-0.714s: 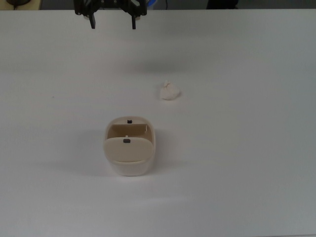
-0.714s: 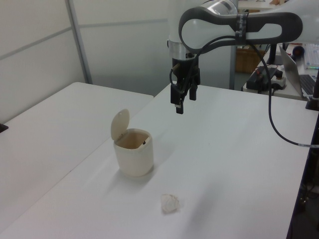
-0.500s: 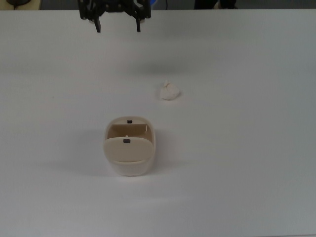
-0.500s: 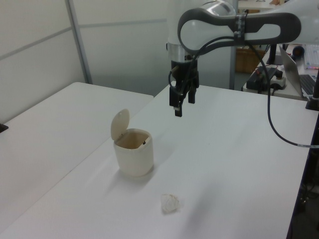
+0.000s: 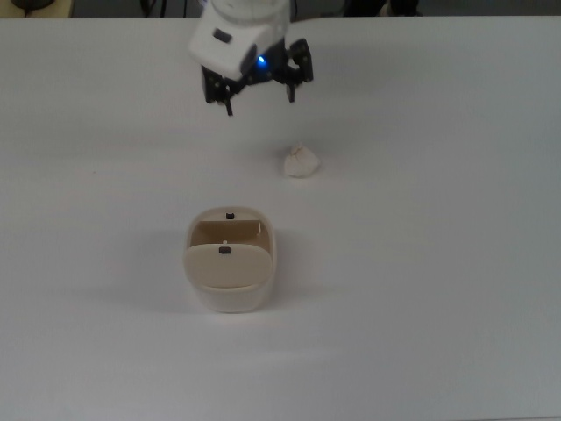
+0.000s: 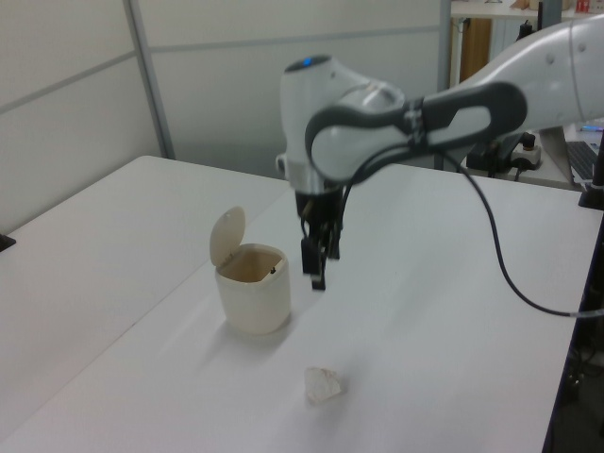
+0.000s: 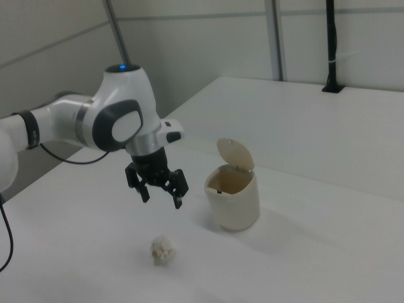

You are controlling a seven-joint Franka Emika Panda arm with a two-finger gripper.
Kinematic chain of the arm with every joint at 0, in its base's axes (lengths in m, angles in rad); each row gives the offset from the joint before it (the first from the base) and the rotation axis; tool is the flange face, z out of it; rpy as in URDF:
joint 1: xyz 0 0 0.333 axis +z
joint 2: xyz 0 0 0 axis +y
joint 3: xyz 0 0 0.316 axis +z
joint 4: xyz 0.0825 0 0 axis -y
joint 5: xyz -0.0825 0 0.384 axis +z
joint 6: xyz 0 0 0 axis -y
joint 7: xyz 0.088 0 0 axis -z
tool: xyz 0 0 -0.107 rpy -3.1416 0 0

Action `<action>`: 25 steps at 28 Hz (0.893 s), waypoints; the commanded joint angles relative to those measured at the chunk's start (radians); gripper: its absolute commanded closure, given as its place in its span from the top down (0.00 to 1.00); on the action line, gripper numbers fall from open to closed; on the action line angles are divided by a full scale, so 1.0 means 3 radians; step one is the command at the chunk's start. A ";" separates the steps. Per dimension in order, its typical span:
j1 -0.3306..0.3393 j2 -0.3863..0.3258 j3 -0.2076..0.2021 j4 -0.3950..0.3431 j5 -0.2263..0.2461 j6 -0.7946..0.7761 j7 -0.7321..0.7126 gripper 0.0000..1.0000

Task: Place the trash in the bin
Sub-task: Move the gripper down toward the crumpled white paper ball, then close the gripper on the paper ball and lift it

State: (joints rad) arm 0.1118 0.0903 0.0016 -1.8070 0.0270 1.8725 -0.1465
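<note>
In the right view the trash [image 7: 163, 250] lies nearest on the white bench [image 7: 328, 252], apart from the bin [image 7: 233, 199], whose lid stands raised. Above the wad hangs the gripper [image 7: 161, 191], jaws spread wide, holding nothing.

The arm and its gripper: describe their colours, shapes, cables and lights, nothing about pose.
The arm has rounded glossy white shells with dark grey bands at its joints. A small blue light glows on its top. A thin black cable hangs loosely along it. The gripper is black, with two slim, dark fingers under a white wrist block.
</note>
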 commanded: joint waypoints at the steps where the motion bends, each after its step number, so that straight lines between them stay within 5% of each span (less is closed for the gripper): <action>1: 0.0164 0.0164 -0.0026 -0.0174 0.0007 0.0313 -0.0100 1.00; 9: 0.0363 0.0327 -0.0026 -0.0526 -0.0090 0.0768 -0.0100 1.00; 25: 0.0507 0.0696 -0.0026 -0.0506 -0.0218 0.0881 -0.0044 1.00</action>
State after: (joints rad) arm 0.2495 0.2759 0.0020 -1.9505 -0.0125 2.0813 -0.1528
